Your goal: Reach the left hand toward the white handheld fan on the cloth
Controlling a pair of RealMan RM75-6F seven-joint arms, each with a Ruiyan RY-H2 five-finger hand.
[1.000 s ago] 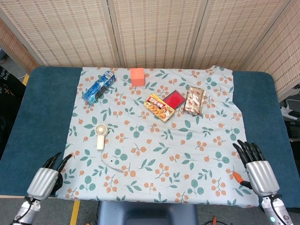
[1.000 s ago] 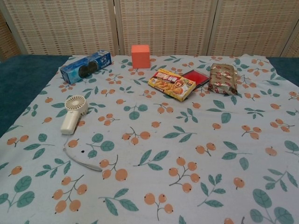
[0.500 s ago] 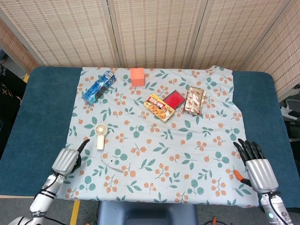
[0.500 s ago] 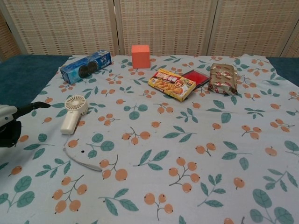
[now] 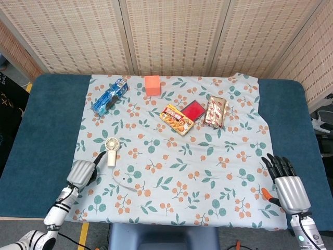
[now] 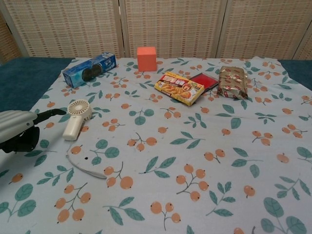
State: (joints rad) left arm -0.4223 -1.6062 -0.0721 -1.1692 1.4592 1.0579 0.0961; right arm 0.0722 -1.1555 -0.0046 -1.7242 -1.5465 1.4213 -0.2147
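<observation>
- Head view: the white handheld fan [image 5: 111, 150] lies flat on the floral cloth [image 5: 208, 172], round head away from the robot, handle toward it.
- The left hand [image 5: 83, 171] sits just left of the fan's handle, one dark finger stretched toward it; the tip is very near, but contact can't be made out. It holds nothing, and how the other fingers lie is hidden under the silver back of the hand.
- A white cord [image 5: 124, 182] curls on the cloth on the near side of the fan.
- Well to the right of the fan, at the cloth's near corner, the right hand [image 5: 285, 182] rests with dark fingers spread and empty; its forearm is cut off by the bottom edge.
- Beyond the fan: a blue snack pack [image 5: 110, 96], an orange cube [image 5: 152, 85], a yellow snack box [image 5: 177, 119] overlapping a red case [image 5: 192, 110], and a foil snack packet [image 5: 216, 111].
- Chest view: the fan [image 6: 76, 119] shows again, with the left hand [image 6: 22, 128] coming in from the left edge, partly cut off. One finger [image 6: 51, 114] reaches toward the fan's head, a small gap visible; a darker finger curls under.
- The right hand is out of this frame.
</observation>
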